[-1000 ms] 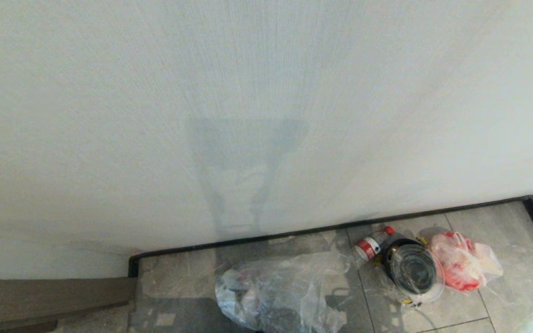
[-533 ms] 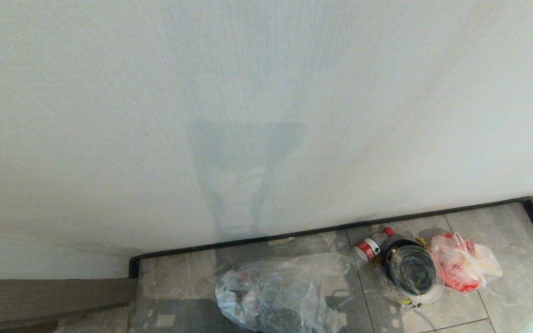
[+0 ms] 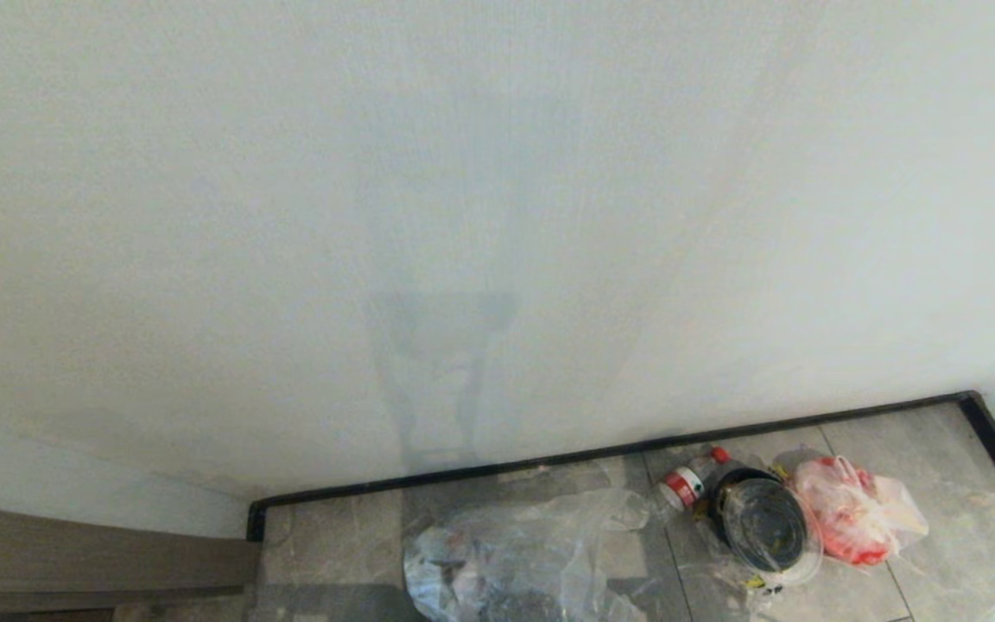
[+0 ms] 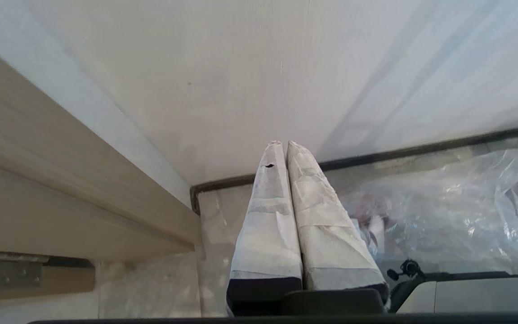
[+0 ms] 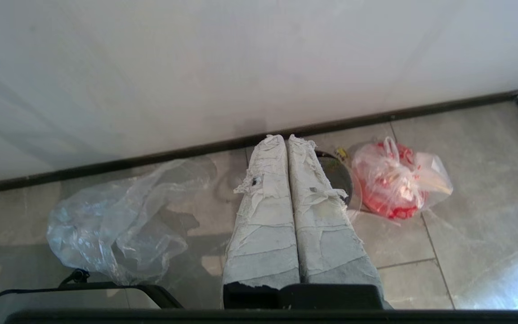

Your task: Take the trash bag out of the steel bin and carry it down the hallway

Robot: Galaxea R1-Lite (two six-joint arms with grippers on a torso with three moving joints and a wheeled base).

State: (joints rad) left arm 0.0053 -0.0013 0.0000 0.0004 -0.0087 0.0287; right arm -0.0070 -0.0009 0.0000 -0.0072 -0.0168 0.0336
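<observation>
Two claws, left claw (image 4: pixel 281 144) and right claw (image 5: pixel 286 137), are pressed closed, holding nothing. Trash bag (image 3: pixel 523 553) lies on the floor at nine o'clock from steel bin (image 3: pixel 761 523); limp, light, slippery, so pinch a gathered fold.

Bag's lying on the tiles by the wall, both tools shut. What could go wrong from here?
1. The trash bag lies slumped flat on the hallway tiles with no gathered neck showing; a pinch may catch one thin layer and tear it.
2. The left tool and right tool are shut, so a reach now would probably push the bag.
3. The steel bin, a bottle and a pink-red bag crowd its right side; a sweep could knock them.
</observation>
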